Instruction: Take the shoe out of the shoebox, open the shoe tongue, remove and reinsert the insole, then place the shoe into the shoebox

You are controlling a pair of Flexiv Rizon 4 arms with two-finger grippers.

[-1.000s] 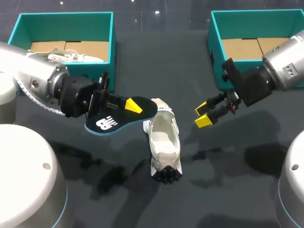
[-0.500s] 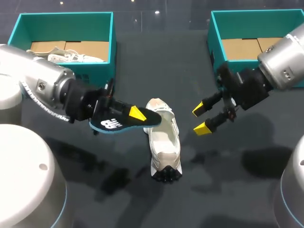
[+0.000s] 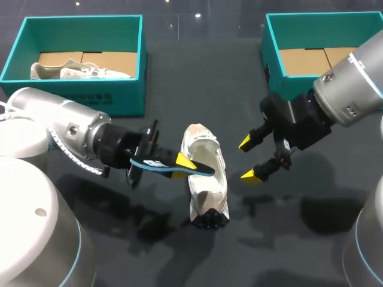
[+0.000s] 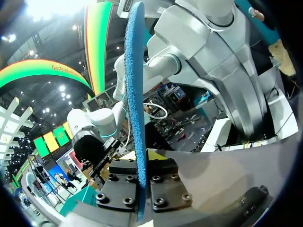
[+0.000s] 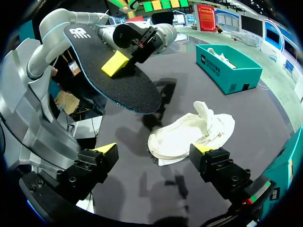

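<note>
Your dark table [image 3: 197, 78] carries three things. The cream shoe [image 3: 206, 179] lies between the jaws of the left gripper [image 3: 175, 162] and the right gripper [image 3: 248, 159], ahead of the right one's. One teal shoebox [image 3: 78, 98] sits well beyond the left jaws. The other teal shoebox [image 3: 270, 57] stands just behind the right jaws.
</note>
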